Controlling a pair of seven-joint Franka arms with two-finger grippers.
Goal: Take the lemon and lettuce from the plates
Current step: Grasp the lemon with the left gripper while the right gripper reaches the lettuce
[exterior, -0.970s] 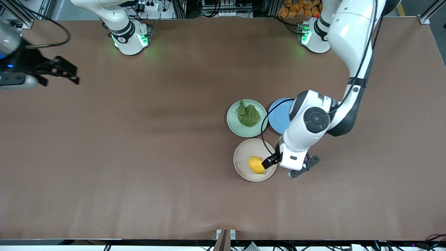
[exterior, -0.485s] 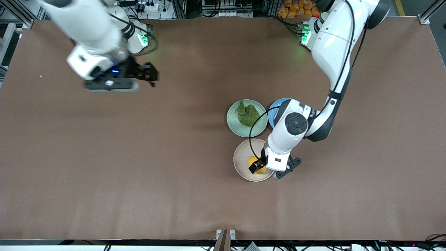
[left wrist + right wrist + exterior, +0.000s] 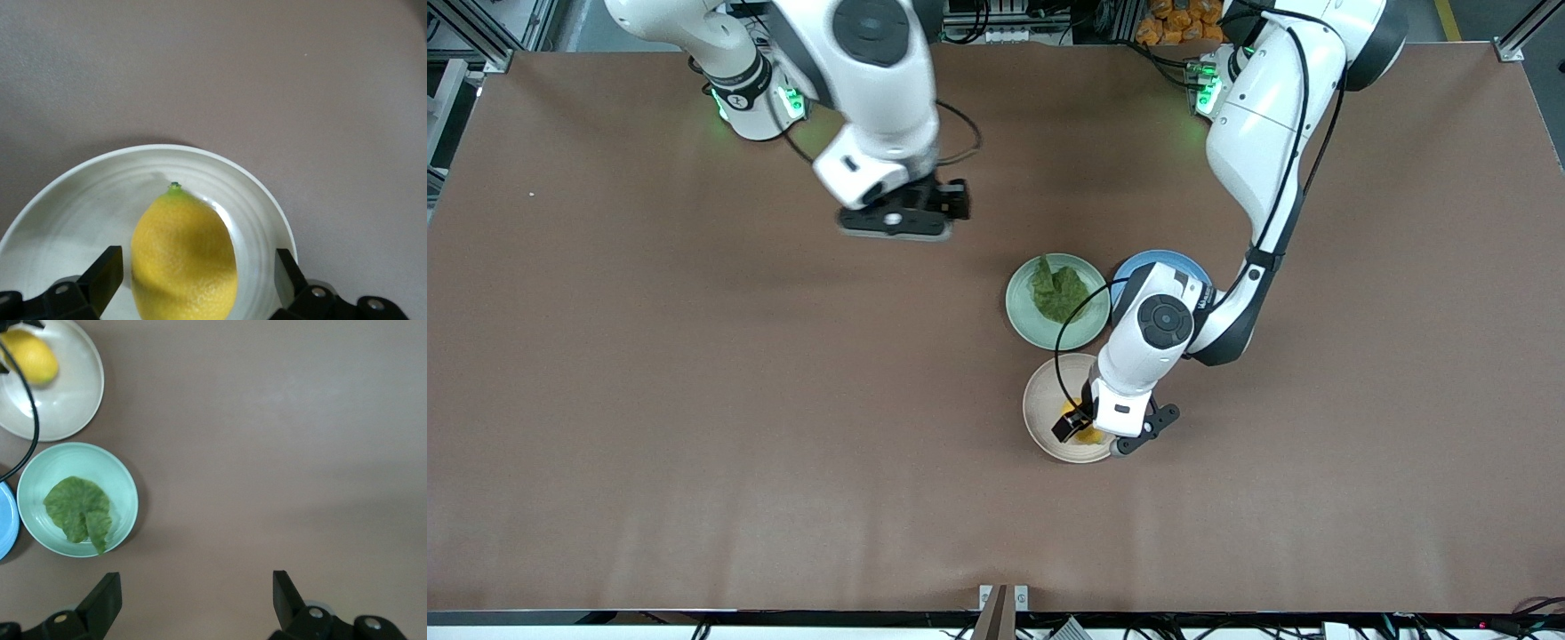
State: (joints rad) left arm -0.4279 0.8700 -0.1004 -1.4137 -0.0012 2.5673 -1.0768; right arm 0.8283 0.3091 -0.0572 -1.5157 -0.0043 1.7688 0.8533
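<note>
The yellow lemon (image 3: 1088, 435) lies on the beige plate (image 3: 1042, 400). My left gripper (image 3: 1080, 426) is low over that plate and open, with one finger on each side of the lemon (image 3: 183, 257) and not closed on it; a gap shows at one finger (image 3: 287, 273). The dark green lettuce (image 3: 1060, 293) lies on the mint plate (image 3: 1018, 311), farther from the front camera. My right gripper (image 3: 959, 201) is open and empty over bare table, toward the robots' bases from the mint plate. Its wrist view shows the lettuce (image 3: 77, 507) and the lemon (image 3: 30, 357).
A blue plate (image 3: 1183, 263) sits beside the mint plate toward the left arm's end, partly under the left arm. The left arm's black cable (image 3: 1060, 351) loops over the mint and beige plates. The brown table (image 3: 694, 400) stretches wide toward the right arm's end.
The right arm has swung from its end of the table to a spot near the mint plate. The left gripper has slid over the beige plate to straddle the lemon.
</note>
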